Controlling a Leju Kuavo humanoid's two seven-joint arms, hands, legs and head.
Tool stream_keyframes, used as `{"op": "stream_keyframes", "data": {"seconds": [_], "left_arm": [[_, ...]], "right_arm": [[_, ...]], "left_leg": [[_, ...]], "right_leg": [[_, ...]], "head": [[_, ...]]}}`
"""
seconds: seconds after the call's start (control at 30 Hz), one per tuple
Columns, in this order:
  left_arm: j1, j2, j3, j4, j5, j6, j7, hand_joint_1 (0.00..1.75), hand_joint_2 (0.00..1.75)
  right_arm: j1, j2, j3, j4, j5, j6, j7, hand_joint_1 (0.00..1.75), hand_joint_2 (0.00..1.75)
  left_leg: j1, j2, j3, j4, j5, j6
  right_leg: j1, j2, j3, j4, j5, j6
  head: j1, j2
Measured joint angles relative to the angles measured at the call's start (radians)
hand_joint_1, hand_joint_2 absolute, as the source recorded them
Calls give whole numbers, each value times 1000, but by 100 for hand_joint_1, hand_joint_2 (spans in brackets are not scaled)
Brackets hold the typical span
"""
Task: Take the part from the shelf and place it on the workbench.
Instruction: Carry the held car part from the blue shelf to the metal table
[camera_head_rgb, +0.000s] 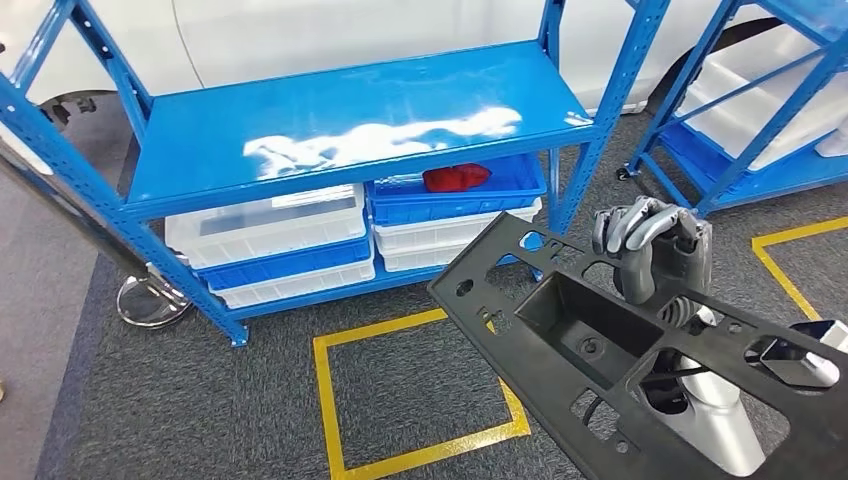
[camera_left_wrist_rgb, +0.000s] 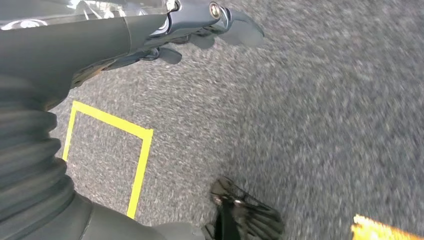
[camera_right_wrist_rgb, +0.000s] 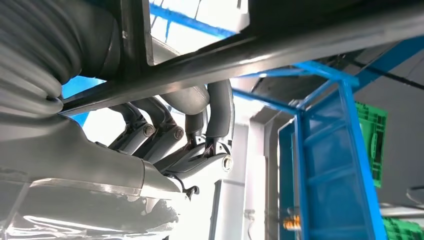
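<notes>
The black plastic part (camera_head_rgb: 640, 350), a long flat panel with rectangular recesses and cut-outs, fills the near right of the head view, tilted and held in the air over the grey carpet (camera_head_rgb: 200, 400), off the blue shelf (camera_head_rgb: 340, 120) and nearer than it. The right hand (camera_head_rgb: 655, 245) grips the part's far edge: its fingers (camera_head_rgb: 640, 225) curl over the rim from behind, and the silver right arm (camera_head_rgb: 715, 420) shows through the part's openings beneath. In the right wrist view the same fingers (camera_right_wrist_rgb: 220, 107) wrap round a dark bar of the part (camera_right_wrist_rgb: 300, 40), clenched on it.

The left hand (camera_left_wrist_rgb: 200, 25) hangs low over the carpet (camera_left_wrist_rgb: 300, 100) in the left wrist view, with nothing in it; its dark fingers (camera_left_wrist_rgb: 240, 27) look loosely extended, though motion blur makes their exact pose hard to tell.

Just beyond the part's near-left corner, a yellow tape square (camera_head_rgb: 420, 400) is marked on the carpet in front of the shelf. The shelf's glossy upper deck is bare and reflects light. On the level below sit white bins (camera_head_rgb: 270, 225) stacked with a blue tray between them, and beside these, nearer the part, a blue bin (camera_head_rgb: 455, 195) holding a red object (camera_head_rgb: 455, 178). A second blue shelf (camera_head_rgb: 760, 110) with white bins stands beyond the part to the right, and a white car body (camera_head_rgb: 350, 35) rises behind the first shelf.
</notes>
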Motion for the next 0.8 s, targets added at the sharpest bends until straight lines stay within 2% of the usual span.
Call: {"op": "stream_keyframes", "data": {"seconds": [0.03, 0.07, 0.1, 0.13, 0.17, 0.23, 0.27, 0.3, 0.37, 0.43, 0.5, 0.53, 0.57, 0.6, 0.63, 0.7, 0.73, 0.77, 0.8], "left_arm": [[1, 0, -2, 0, -1, -5, -3, 0, 175], [1, 0, -4, 0, -2, -8, -7, 0, 175], [1, 0, -7, 0, -4, -9, -12, 0, 175], [1, 0, -10, 0, -8, -9, -17, 0, 175], [0, 1, -14, 0, -14, -9, -21, 0, 175], [-2, 6, -22, 0, -28, -13, -28, 0, 175], [-3, 9, -27, 0, -32, -15, -34, 0, 175], [-5, 12, -31, 0, -32, -20, -41, 0, 175], [-7, 15, -36, 0, -31, -30, -57, 0, 175], [-8, 15, -40, 0, -30, -40, -70, 0, 175], [-7, 14, -42, 0, -25, -46, -80, 0, 175], [-6, 12, -42, 0, -22, -49, -84, 0, 175], [-6, 9, -42, 0, -18, -53, -89, 0, 175], [-7, 4, -42, 0, -15, -56, -93, 0, 175], [-8, -1, -42, 0, -12, -59, -98, 0, 175], [-11, -14, -42, 0, -9, -62, -106, 0, 175], [-13, -19, -42, 0, -9, -63, -110, 0, 175], [-15, -23, -42, 0, -9, -65, -114, 0, 175], [-18, -26, -42, 0, -9, -69, -117, 0, 175]], "right_arm": [[10, 0, -7, -1, 8, 0, -6, 175, 175], [19, 0, -12, -1, 15, 0, -10, 175, 175], [26, 0, -16, -2, 23, 0, -13, 175, 175], [30, 0, -17, -2, 32, 0, -14, 175, 175], [32, 0, -18, -4, 41, -1, -15, 175, 175], [35, 1, -17, -11, 59, -5, -16, 175, 175], [37, 1, -16, -17, 67, -9, -16, 175, 175], [42, 2, -15, -26, 75, -13, -15, 175, 175], [54, 1, -14, -45, 86, -21, -12, 175, 175], [60, 1, -13, -64, 89, -22, -8, 175, 175], [59, 1, -10, -77, 89, -19, 5, 175, 175], [58, 1, -7, -79, 88, -17, 16, 175, 175], [58, 1, -4, -81, 87, -15, 28, 175, 175], [56, 1, -1, -81, 86, -11, 43, 175, 175], [50, 1, 3, -81, 85, -6, 60, 175, 175], [20, 1, 12, -72, 83, 0, 98, 175, 175], [-5, 1, 19, -60, 84, 0, 115, 175, 175], [-34, 1, 27, -42, 88, -3, 130, 175, 175], [-67, 1, 36, -17, 94, -8, 146, 175, 175]], "left_leg": [[0, -6, -29, 66, -26, 0], [0, -9, -46, 106, -34, 1], [0, -11, -46, 107, -22, 4], [-1, -14, -28, 71, 6, 7], [-1, -26, 4, 3, 44, 13], [0, -71, 60, -122, 92, 25], [-1, -88, 75, -156, 99, 28], [-2, -93, 79, -167, 96, 30], [-3, -73, 82, -177, 102, 36], [1, -48, 85, -189, 112, 46], [1, -22, 86, -194, 115, 53], [1, -9, 85, -194, 115, 53], [0, 4, 85, -193, 114, 53], [0, 17, 85, -193, 114, 52], [0, 29, 85, -193, 113, 50], [-1, 52, 87, -190, 109, 44], [-4, 62, 87, -188, 107, 39], [-6, 72, 87, -187, 105, 34], [-9, 81, 88, -187, 104, 28]], "right_leg": [[2, 12, -2, 0, 1, -2], [5, 25, -3, 1, 2, -3], [7, 39, -3, 2, 3, -4], [9, 53, -3, 4, 3, -4], [10, 66, -3, 6, 3, -3], [12, 89, -7, 12, 5, 2], [10, 100, -11, 14, 7, 7], [8, 110, -17, 14, 10, 14], [3, 124, -24, 13, 15, 28], [5, 85, -42, 48, -9, 40], [2, 30, -96, 161, -71, 51], [-1, 19, -128, 229, -99, 57], [-4, 14, -150, 277, -113, 61], [-7, 11, -154, 288, -107, 64], [-9, 6, -137, 258, -85, 66], [-9, -23, -62, 121, -28, 63], [-6, -38, -31, 61, -9, 56], [-2, -47, -13, 24, 0, 48], [2, -48, -9, 11, 1, 39]], "head": [[-1, 0], [-1, 0], [-1, 0], [-1, 0], [-1, 0], [0, 0], [1, 0], [1, 0], [1, 0], [5, 0], [10, 0], [11, 0], [11, 0], [12, 0], [11, 0], [11, 0], [11, 0], [10, 0], [10, 0]]}}
